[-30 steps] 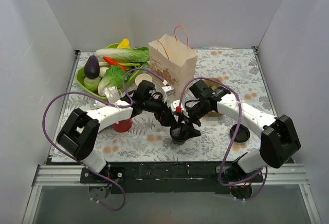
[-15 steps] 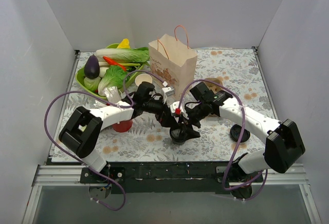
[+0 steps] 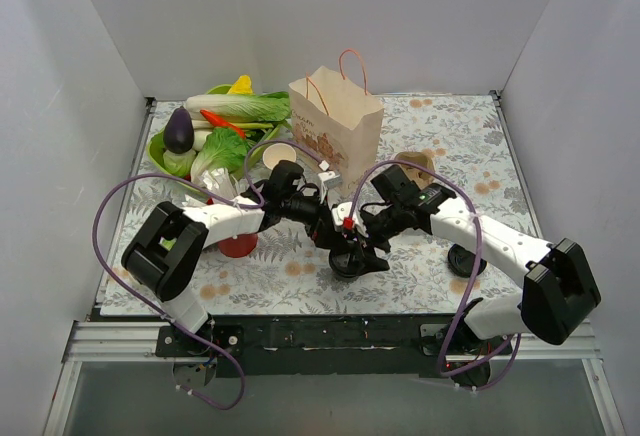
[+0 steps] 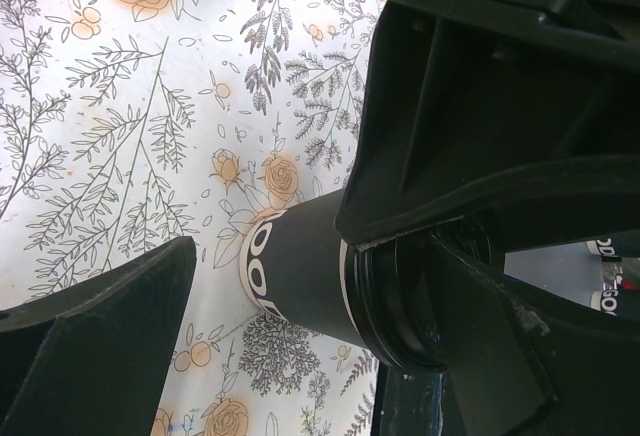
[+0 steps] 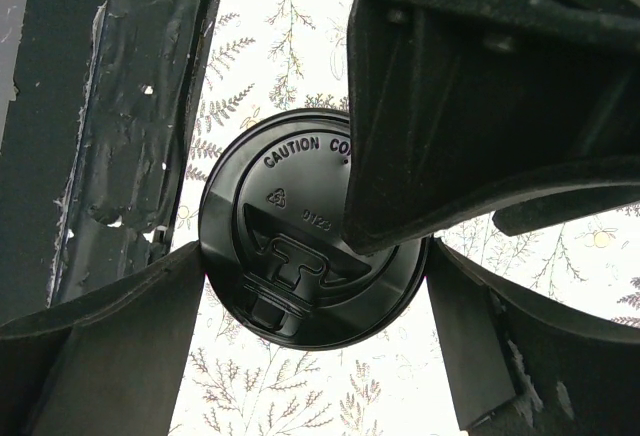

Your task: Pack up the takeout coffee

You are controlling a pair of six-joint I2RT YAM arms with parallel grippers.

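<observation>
Takeout coffee (image 3: 350,260) stood upright on the floral tablecloth (image 3: 290,274), centre, towards the front edge. Long axis vertical, black lid up. Your right wrist camera looked straight down on the lid, "CAUTION" lettering legible. Your left wrist camera caught the cup side-on: dark sleeve, pale band, then lid.

Your left arm reached in from the left, forearm low over the cloth. The left gripper (image 4: 315,286) was angled onto the cup's side. Jaws were wide: one finger (image 4: 100,346) stood clear of the sleeve with cloth showing between, the other sat close by the lid.

Your right arm came in from the right, elbow out. The right gripper (image 5: 315,256) pointed down over the lid. Its fingers were spread wide, one either side of the rim, tips at or touching it; you could not tell whether they pressed. The two grippers crowded together, each blocking part of the other's wrist view.

Containers:
- Brown paper bag (image 3: 337,121) stood upright behind the cup, red handles, inside not visible.
- Green tray (image 3: 154,152) at rear left held an eggplant (image 3: 178,131), leafy cabbage (image 3: 240,107) and a red chili (image 3: 222,121).
- Red cup (image 3: 237,246) sat beneath your left forearm.
- Loose black lid (image 3: 466,258) lay just beside your right forearm.
</observation>
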